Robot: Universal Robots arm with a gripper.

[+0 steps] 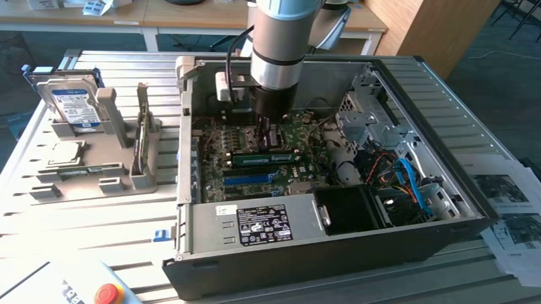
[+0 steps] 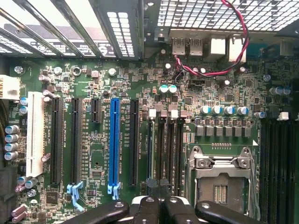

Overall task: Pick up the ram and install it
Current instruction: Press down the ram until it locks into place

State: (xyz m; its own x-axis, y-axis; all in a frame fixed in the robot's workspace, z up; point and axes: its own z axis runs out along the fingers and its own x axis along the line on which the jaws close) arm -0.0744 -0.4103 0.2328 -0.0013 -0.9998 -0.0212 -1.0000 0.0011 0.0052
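From the exterior view, my silver-and-grey arm (image 1: pixel 283 44) reaches straight down into the open black computer case (image 1: pixel 338 247) sitting on the slatted metal counter (image 1: pixel 101 215). My gripper (image 1: pixel 270 130) is low over the green motherboard (image 1: pixel 292 158), in the middle of the board. Just below it, toward the case's front, a thin green ram stick with a pale label strip (image 1: pixel 263 158) lies along the board, seated crosswise near the blue slot (image 1: pixel 249 179). I'm right above it but I can't tell from here whether I touch it. On the exterior view's left, a grey holder rack (image 1: pixel 110 171) carries a boxy silver hard drive with a blue-white label (image 1: pixel 75 104) and a dark upright expansion card (image 1: pixel 144 136).

In the wrist view, I'm looking down on the motherboard (image 2: pixel 140 93): a long blue expansion slot (image 2: pixel 113 140), a white slot (image 2: pixel 35 133), black slots between them, and the metal processor socket frame (image 2: pixel 222 172). My black gripper fingers (image 2: pixel 161 205) sit pressed together, nothing between them, just above the narrow black slots (image 2: pixel 168 144).
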